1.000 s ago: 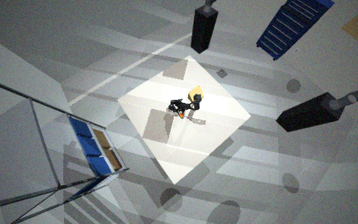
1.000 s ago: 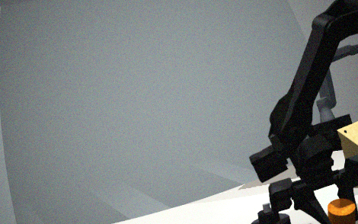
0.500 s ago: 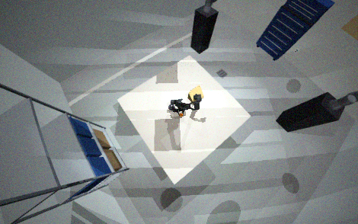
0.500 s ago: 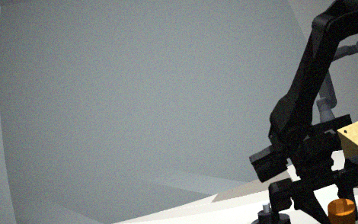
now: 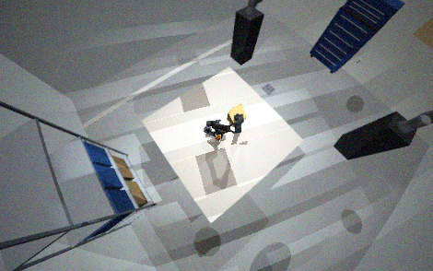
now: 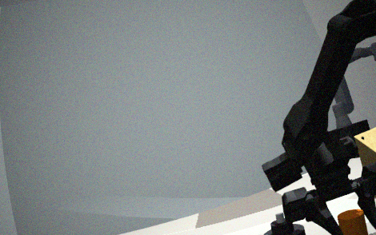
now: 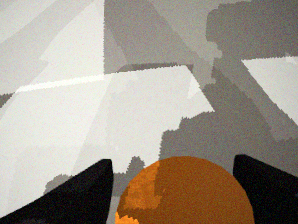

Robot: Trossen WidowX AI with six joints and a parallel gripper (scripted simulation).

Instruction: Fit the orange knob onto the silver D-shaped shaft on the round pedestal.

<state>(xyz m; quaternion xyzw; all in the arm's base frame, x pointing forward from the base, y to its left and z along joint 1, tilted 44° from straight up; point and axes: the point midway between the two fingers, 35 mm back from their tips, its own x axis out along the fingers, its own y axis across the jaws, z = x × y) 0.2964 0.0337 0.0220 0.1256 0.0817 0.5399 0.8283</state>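
The orange knob [image 7: 186, 209] [image 6: 352, 221] [image 5: 217, 136] stands upright between my fingers, seen from almost straight above in the wrist view. My gripper [image 7: 173, 167] [image 6: 347, 217] [image 5: 216, 131] is open, with one dark finger on each side of the knob and a narrow gap showing on the left. The knob sits low, close to the white table top [image 5: 184, 138]. The round pedestal and the silver shaft show at the bottom of the exterior view, left of the knob; whatever is under the knob is hidden.
A tan block [image 5: 237, 111] [image 6: 366, 149] sits just behind the arm. Two black boxes [image 5: 246, 34] [image 5: 373, 135] stand beyond the table. A blue rack [image 5: 352, 29] is at the far right and a metal shelf with blue bins [image 5: 108, 177] at the left.
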